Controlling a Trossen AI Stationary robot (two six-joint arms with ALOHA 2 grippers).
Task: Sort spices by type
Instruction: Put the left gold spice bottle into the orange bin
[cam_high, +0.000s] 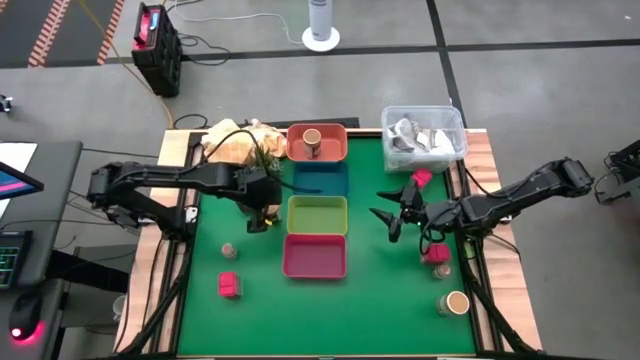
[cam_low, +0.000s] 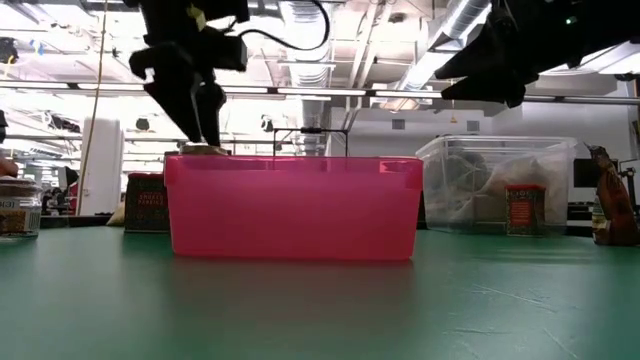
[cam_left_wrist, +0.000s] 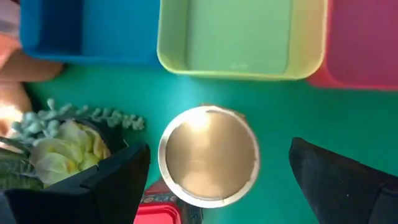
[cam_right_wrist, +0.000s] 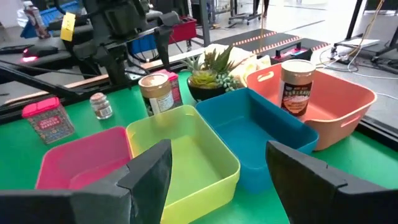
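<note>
A round tan-lidded jar (cam_left_wrist: 208, 155) stands on the green mat left of the green tray (cam_high: 318, 215). My left gripper (cam_high: 262, 215) hangs open above it, one finger on either side and neither touching. A red packet (cam_right_wrist: 172, 84) sits beside that jar. A second tan-lidded jar (cam_high: 313, 140) stands in the orange tray (cam_high: 335, 150). On the left lie a tiny jar (cam_high: 228, 250) and a pink-red cube packet (cam_high: 229, 285). My right gripper (cam_high: 395, 210) is open in the air right of the trays. Near it sit a red piece (cam_high: 420, 178), a packet (cam_high: 436, 252), a tiny jar (cam_high: 441, 268) and a jar (cam_high: 456, 302).
The orange tray, blue tray (cam_high: 320, 180), green tray and pink tray (cam_high: 315, 255) run in a column down the middle. A clear tub (cam_high: 422, 135) sits at the far right corner. A small plant pot (cam_right_wrist: 214, 78) and crumpled tan paper (cam_high: 235, 140) lie at the far left, close to my left arm.
</note>
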